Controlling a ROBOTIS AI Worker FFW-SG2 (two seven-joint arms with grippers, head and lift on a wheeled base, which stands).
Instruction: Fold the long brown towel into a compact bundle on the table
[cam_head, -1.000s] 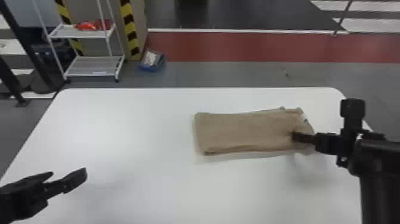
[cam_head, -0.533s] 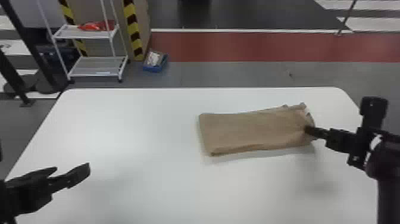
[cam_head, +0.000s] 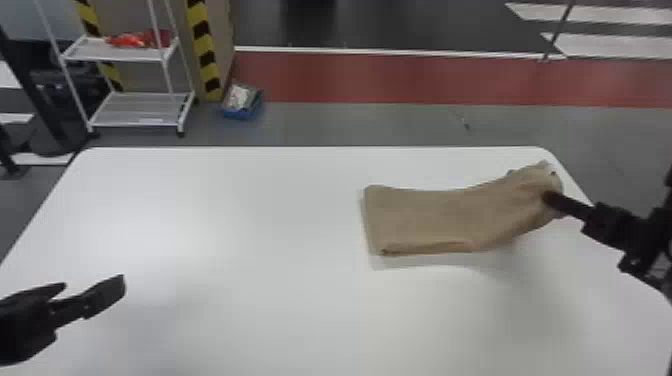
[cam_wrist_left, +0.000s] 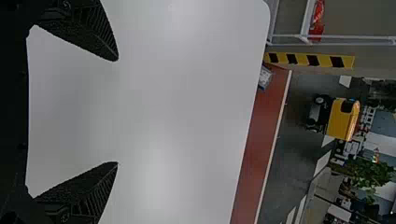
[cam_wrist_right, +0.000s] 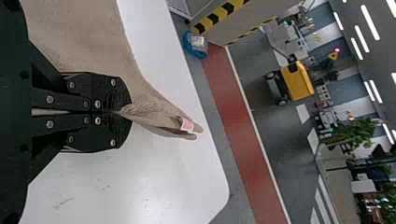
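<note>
Brown towel (cam_head: 430, 215) located in the right half of the worktop (cam_head: 200, 225), its long side set roughly along the far edge and its right end close to the right edge, near the far right corner. It is already folded into a long band; layered hems are seen along its near side, towards the left end. The right end is gripped by the right claw (cam_head: 549, 198) and is held raised, with a soft shadow cast on the worktop below. The left end is touching the worktop. In the right wrist view, the fingers of the right claw are closed together on a gathered pinch of brown cloth; two loose tips are seen projecting past the grip, with a small pale label (cam_wrist_right: 187, 124) between them. The left claw (cam_head: 94, 284) is positioned above the worktop, towards the near part of the left edge, well apart from the towel. Its fingers are spread wide, with nothing held between them. Surroundings noted: beyond the far edge, towards the left, a white shelf rack (cam_head: 140, 111) is seen with red items (cam_head: 131, 40) placed on its upper shelf; a blue container (cam_head: 241, 114) is set on the floor just beside a post marked with yellow and black stripes (cam_head: 203, 45).
</note>
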